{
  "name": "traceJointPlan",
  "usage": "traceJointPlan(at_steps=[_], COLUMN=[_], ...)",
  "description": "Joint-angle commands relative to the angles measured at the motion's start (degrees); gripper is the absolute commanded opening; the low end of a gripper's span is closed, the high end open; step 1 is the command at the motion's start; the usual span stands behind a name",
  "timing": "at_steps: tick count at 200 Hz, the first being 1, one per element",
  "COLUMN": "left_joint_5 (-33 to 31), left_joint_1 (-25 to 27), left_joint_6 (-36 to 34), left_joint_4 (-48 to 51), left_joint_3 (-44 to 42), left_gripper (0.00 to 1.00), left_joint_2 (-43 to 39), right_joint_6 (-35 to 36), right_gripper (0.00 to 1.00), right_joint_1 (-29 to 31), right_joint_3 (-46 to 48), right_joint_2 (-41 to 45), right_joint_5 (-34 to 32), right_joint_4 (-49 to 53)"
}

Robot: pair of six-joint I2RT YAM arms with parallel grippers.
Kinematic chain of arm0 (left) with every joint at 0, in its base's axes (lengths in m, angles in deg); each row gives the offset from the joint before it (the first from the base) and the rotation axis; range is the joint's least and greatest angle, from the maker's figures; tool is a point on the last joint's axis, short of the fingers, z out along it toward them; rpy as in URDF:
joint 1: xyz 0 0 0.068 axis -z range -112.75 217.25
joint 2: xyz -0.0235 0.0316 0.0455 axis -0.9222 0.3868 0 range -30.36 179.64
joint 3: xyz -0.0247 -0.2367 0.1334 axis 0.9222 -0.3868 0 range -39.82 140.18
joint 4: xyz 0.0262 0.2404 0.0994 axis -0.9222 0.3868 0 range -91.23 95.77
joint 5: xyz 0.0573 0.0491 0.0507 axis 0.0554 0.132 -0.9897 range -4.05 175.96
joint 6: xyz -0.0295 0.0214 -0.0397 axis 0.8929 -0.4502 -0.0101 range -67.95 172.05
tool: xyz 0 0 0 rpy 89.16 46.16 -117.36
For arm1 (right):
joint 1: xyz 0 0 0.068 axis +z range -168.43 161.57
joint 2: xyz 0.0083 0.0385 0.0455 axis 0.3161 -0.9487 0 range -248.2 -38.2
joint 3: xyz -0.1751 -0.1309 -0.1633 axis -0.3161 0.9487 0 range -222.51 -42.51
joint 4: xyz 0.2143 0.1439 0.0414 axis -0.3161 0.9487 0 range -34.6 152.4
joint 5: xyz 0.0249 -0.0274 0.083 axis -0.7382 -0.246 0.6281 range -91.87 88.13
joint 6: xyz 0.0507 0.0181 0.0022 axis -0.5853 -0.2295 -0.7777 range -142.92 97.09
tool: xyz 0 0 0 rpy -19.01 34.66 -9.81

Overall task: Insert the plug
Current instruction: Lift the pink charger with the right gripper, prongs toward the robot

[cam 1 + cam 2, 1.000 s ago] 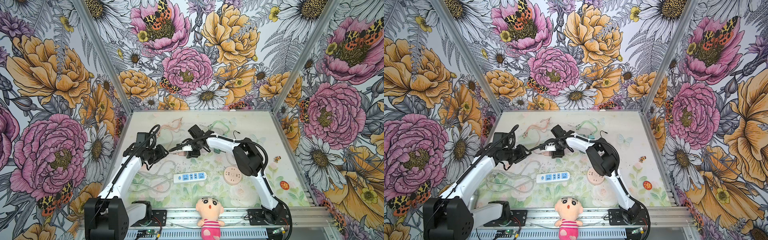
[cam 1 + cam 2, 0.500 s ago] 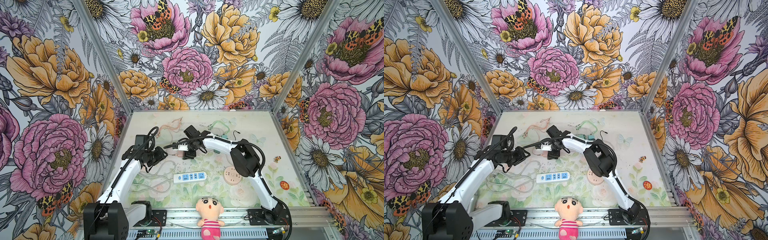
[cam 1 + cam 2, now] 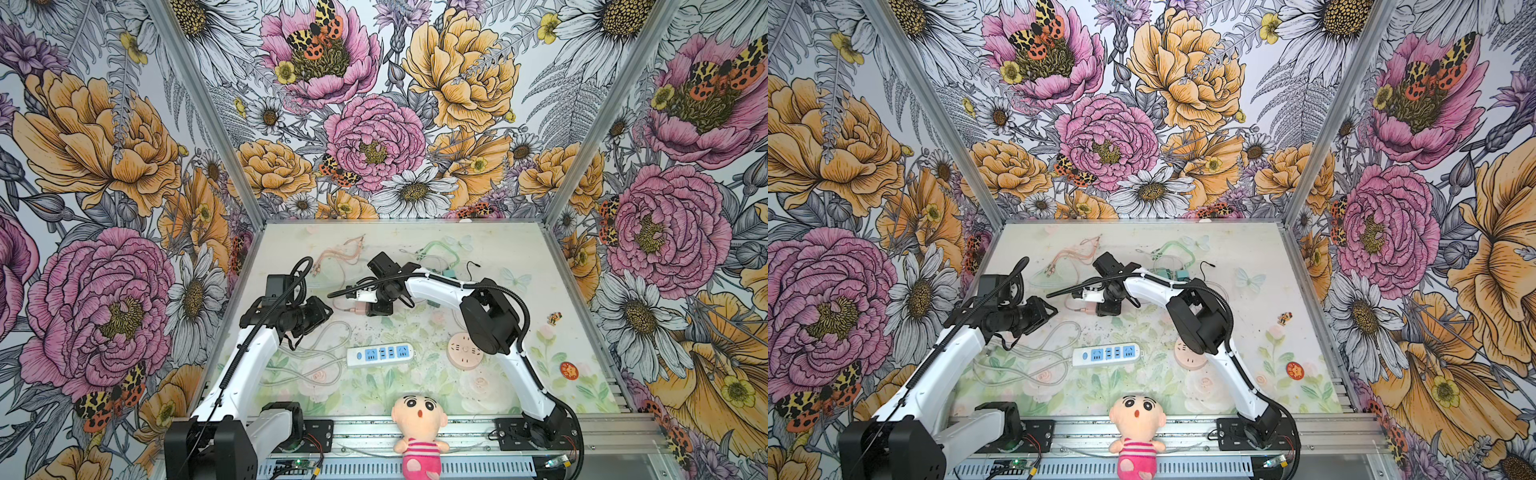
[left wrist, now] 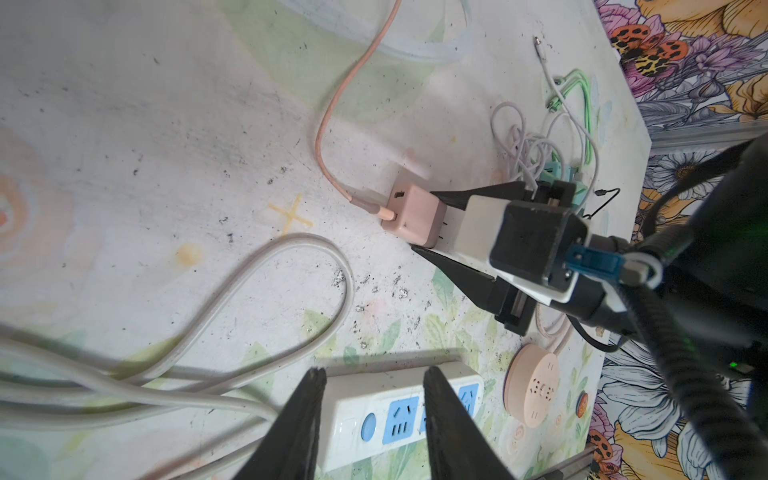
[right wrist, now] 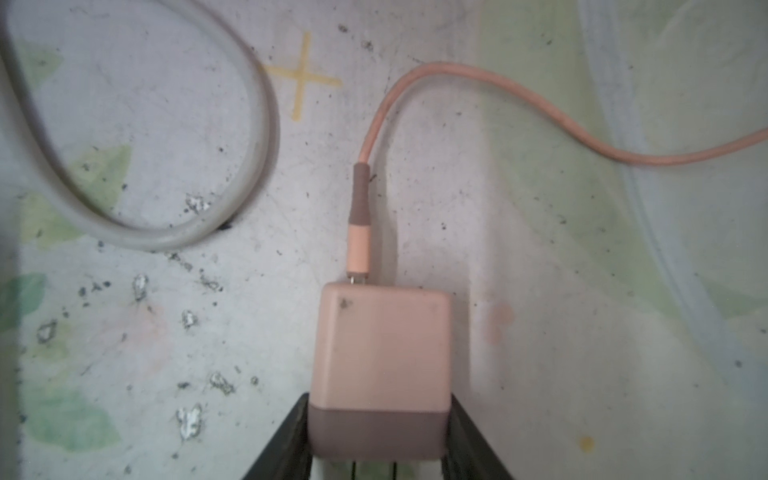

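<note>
A floral-walled work cell seen from above, two white robot arms reaching in over a pale flowered mat. On the left, the left gripper [image 3: 323,309] hangs above the mat with its two black fingers [image 4: 309,399] apart and nothing between them; its wrist view looks past them onto the white power strip [image 4: 399,411], whose grey cable [image 4: 291,270] loops off across the mat.

Just right of it, near the middle of the table, lies the pink plug [image 3: 360,308], on the mat at the tip of the right arm. It is a small rounded cube, pale pink with a darker dusky band at the prong end, a little scuffed. A pink cable [image 5: 415,70] enters the face opposite the prongs and curves away. The right gripper [image 5: 379,399] has closed onto it, one black finger pressed against each side of the darker band.

The relation that matters: the plug's axis, cable end to prong end, runs in line with the right gripper's fingers, and the two thin prongs point back toward the gripper's palm. The power strip [image 3: 380,354] lies nearer the front edge, its length running across the table, blue sockets facing up. The left arm is the nearer one. In my judgement the prongs must be turned downward before they can meet a socket.

Further right sits a round pink socket [image 3: 464,351]
</note>
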Motion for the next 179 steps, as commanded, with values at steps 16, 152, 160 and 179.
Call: traceJointPlan(at_steps=[16,152,160,179], left_joint_5=[1.6,9.6,10.8,13.9], left_joint_1=[-0.6,-0.4,-0.4,-0.3], left_joint_6=[2.1,8.0,8.2,8.3], left_joint_4=[-0.7,-9.4,-10.2,-12.6], left_joint_3=[-1.6,-5.6,-5.4,-4.4], left_gripper=[0.43,0.46,0.47,0.47], left_joint_2=[-2.3,-3.5,-2.9,-0.5], right_joint_6=[-2.1,-20.8,-21.6,-22.5], right_gripper=[0.28,0.21,0.21,0.21], right_joint_1=[0.4,0.3,0.4,0.4], right_joint_3=[2.0,22.9,24.1,26.9], right_joint_2=[1.6,21.8,22.9,25.1], right_joint_5=[1.1,-0.7,0.0,1.3], right_joint_4=[0.2,-26.6,-27.7,-29.2])
